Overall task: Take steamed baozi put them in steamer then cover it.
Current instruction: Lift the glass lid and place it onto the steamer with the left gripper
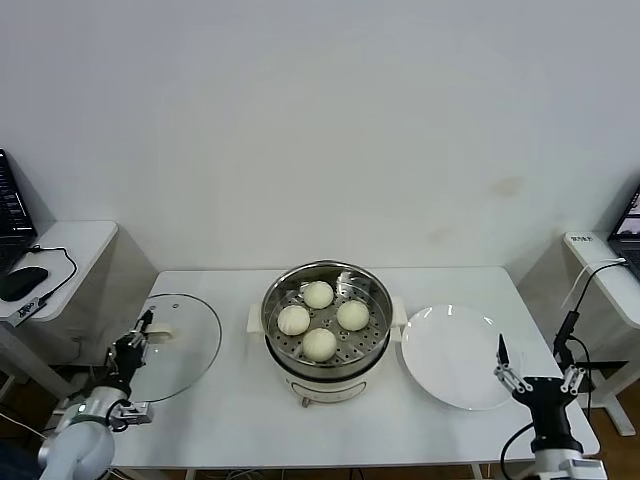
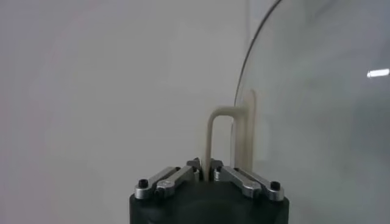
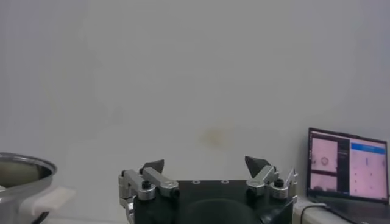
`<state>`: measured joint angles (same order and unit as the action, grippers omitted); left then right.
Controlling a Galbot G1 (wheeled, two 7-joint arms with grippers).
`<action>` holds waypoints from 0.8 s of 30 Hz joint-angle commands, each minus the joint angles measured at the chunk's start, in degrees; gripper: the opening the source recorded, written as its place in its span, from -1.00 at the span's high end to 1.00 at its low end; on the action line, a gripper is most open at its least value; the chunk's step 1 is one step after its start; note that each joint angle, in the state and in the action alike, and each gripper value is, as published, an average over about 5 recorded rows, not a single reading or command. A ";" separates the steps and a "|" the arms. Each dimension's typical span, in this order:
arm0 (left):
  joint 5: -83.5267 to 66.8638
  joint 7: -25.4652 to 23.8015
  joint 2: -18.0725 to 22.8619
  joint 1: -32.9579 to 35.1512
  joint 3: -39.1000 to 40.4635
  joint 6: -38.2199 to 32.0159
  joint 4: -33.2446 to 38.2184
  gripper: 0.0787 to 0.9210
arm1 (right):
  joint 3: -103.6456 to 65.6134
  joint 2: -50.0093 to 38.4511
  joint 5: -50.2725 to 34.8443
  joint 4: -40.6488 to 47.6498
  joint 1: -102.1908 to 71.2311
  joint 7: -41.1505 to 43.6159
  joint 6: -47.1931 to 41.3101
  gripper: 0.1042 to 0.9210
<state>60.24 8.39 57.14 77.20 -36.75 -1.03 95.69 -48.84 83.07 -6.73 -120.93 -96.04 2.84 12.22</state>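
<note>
On the white counter, the steamer stands at the middle, its steel pot uncovered. All four steamed baozi sit on its perforated tray, grouped close together in a rough diamond.

The cover is held in the air near the counter's left edge, well apart from the steamer. The left end effector is at that edge, its jaws pinched narrow on the cover's cream-white handle; the left wrist view shows the handle's thin loop rising from between the closed fingers, with the glass rim curving away beside it.

A flat white plate rests on the right part of the counter, just beside the steamer's right side handle. The right end effector waits at the counter's front right corner, just off the plate's rim, jaws spread wide and holding nothing; its wrist view shows one edge of the steamer and a side handle.

Between the cover and the steamer the counter surface is bare. A side desk on the left carries a black mouse and a cable; another on the right holds a lit laptop.
</note>
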 commanded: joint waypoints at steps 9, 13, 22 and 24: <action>-21.11 -14.40 -7.72 5.76 1.59 20.05 33.71 0.82 | 0.16 0.01 3.41 1.77 0.62 0.36 0.52 -0.76; -18.68 -13.26 -8.33 0.31 10.03 22.24 33.20 0.82 | 0.17 0.42 5.67 2.11 0.61 0.29 1.07 -0.76; -1.27 -20.35 -1.88 -12.11 26.14 26.78 28.56 0.82 | 2.83 1.49 8.50 3.11 1.55 0.03 0.90 -0.76; 2.14 -22.21 0.43 -14.64 28.33 27.72 27.16 0.82 | 3.59 1.94 9.37 3.56 1.97 -0.09 0.78 -0.76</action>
<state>50.56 -6.43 52.09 74.71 -25.15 19.78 122.49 -47.39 84.08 -0.76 -118.25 -95.04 2.90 13.12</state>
